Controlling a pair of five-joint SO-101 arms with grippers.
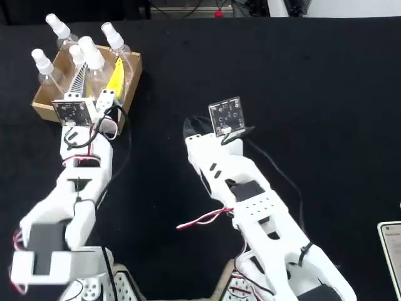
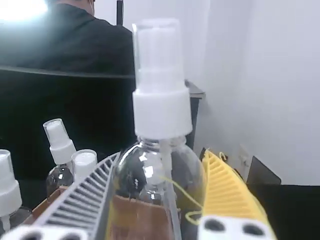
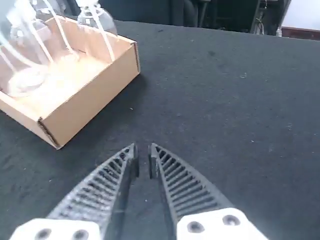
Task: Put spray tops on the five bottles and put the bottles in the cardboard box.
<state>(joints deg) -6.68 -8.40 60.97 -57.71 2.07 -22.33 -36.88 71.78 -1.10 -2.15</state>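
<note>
Clearly the left hand [image 2: 162, 157] is clamped on a clear bottle [image 2: 150, 177], its grey and yellow fingers pressed against either side of the body, with the bottle's white spray top [image 2: 161, 100] standing upright above them. From the high view this bottle is at the cardboard box [image 1: 42, 108] at the far left of the black desk [image 1: 301, 81]; whether it rests on the box floor I cannot tell. Four other bottles [image 1: 59, 31], each wearing a white spray top, stand in the box. The right hand [image 3: 142, 156] hangs low over the desk beside the box, its dark fingers drawn almost together, only a thin slit between the tips, gripping nothing.
</note>
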